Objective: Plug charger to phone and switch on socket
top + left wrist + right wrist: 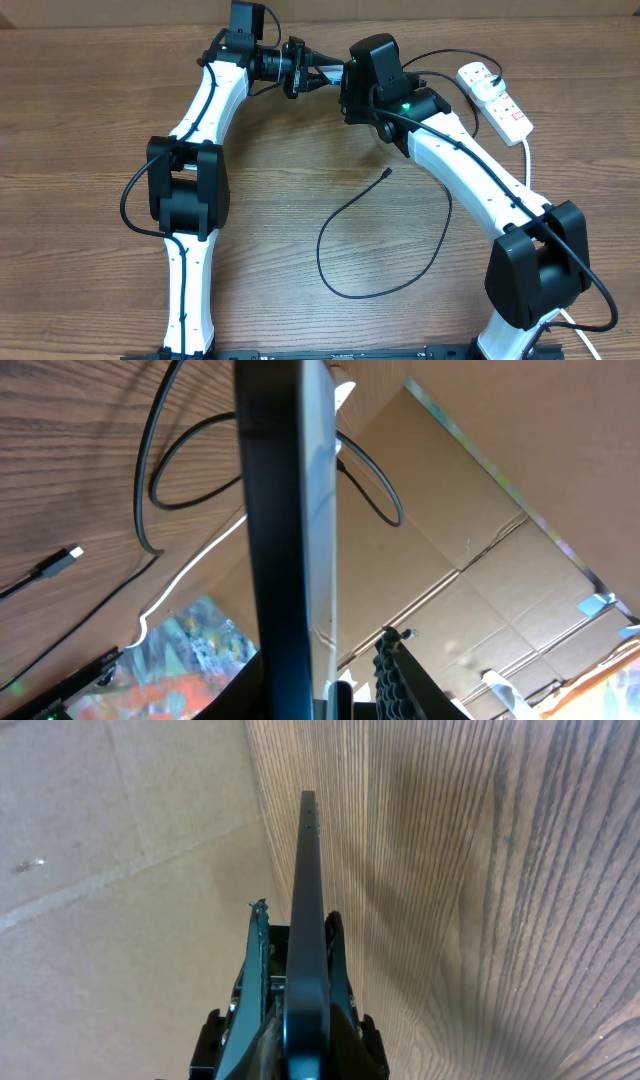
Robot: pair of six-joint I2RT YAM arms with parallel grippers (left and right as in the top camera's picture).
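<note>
The phone (335, 70) is held up edge-on at the back of the table, between my two grippers. My right gripper (348, 90) is shut on it; in the right wrist view the phone's dark edge (305, 900) rises from between the right gripper's (297, 935) fingers. My left gripper (318, 75) stands open round the phone (285, 530), its ribbed finger (398, 675) a little off the phone's face. The charger (345, 215) lies in a loop on the table, its connector tip (388, 172) free; the tip (70, 555) also shows in the left wrist view. The white socket (495, 97) lies at the back right.
A cardboard wall (120, 870) runs along the table's back edge, close behind the phone. The socket's thick white cord (526, 160) trails down the right side beside my right arm. Thin black cables (190, 460) curve over the wood near the charger.
</note>
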